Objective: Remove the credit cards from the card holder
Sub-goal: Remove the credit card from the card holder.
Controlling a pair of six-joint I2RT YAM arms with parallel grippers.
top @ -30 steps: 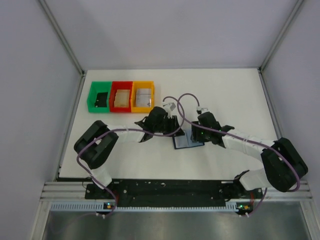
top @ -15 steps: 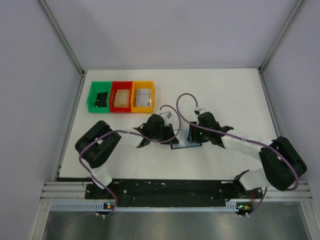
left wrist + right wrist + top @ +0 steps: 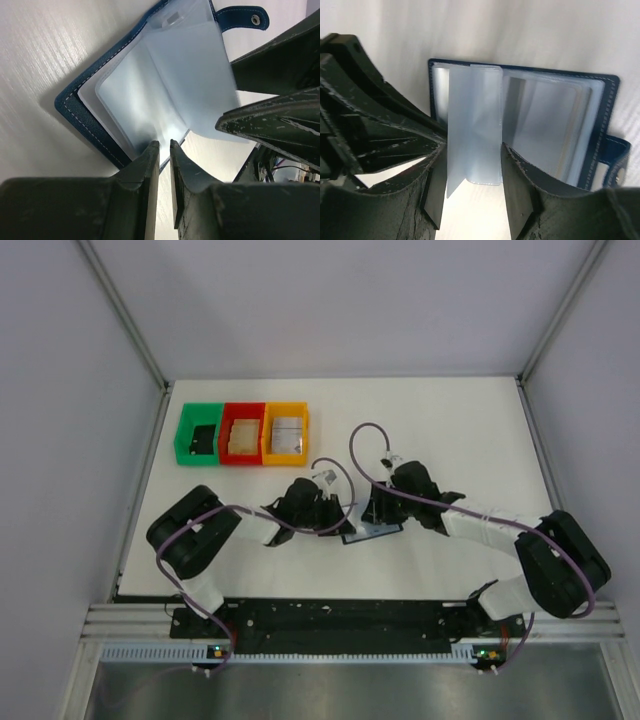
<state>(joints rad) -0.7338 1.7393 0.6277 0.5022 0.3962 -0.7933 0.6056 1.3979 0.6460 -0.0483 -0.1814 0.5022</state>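
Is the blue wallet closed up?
No, the card holder lies spread open on the table, with its clear sleeves fanned out.

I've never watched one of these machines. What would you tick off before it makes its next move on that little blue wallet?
1. Card holder lying open on the table: ok.
2. Clear leaf standing between the fingers of the right gripper: ok.
3. Right gripper actually squeezing that leaf: not yet.
4. Left gripper, jaws almost closed at the holder's edge, holding anything: cannot tell.
5. Card showing in a pocket: cannot tell, the plastic is cloudy.
6. Snap strap out of the way: ok, it sticks off to the side.
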